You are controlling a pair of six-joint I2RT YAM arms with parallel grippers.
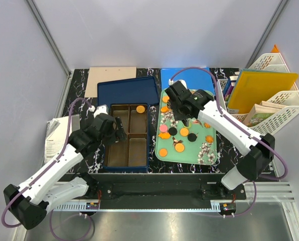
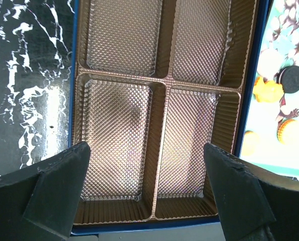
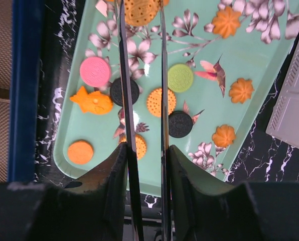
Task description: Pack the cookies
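Your right jaws hang over the mint-green tray (image 3: 270,45). Their two long thin fingers (image 3: 105,196) are drawn in to a narrow slot, neither wide nor closed. One round orange cookie (image 3: 142,10) sits right at the tips, between the two fingers. In the right wrist view its edges reach both of them. You cannot tell from that view whether the fingers press it or only flank it, nor whether it is clear of the tray.

The other cookies lie loose on the tray around the slot. On the box side are a pink cookie (image 3: 95,71), a fish-shaped orange one (image 3: 92,102) and a plain orange one (image 3: 81,151). A black cookie (image 3: 120,91) is partly hidden behind one finger. Inside the slot's line lies a ridged orange cookie (image 3: 157,102). Beyond it are a green cookie (image 3: 180,78), a second black one (image 3: 179,124) and three flower-shaped orange ones (image 3: 226,21).

Your left jaws stand as wide as they go, with nothing in them. Their fingers (image 2: 59,196) hover above the near end of the blue box (image 2: 250,90), over its gold four-part insert (image 2: 162,85). From above you can see one orange cookie (image 1: 140,109) packed in the far compartment on the tray side.

The box sits on the black marbled bench (image 2: 24,75) just beside the tray. Its blue lid (image 1: 127,90) lies behind it.
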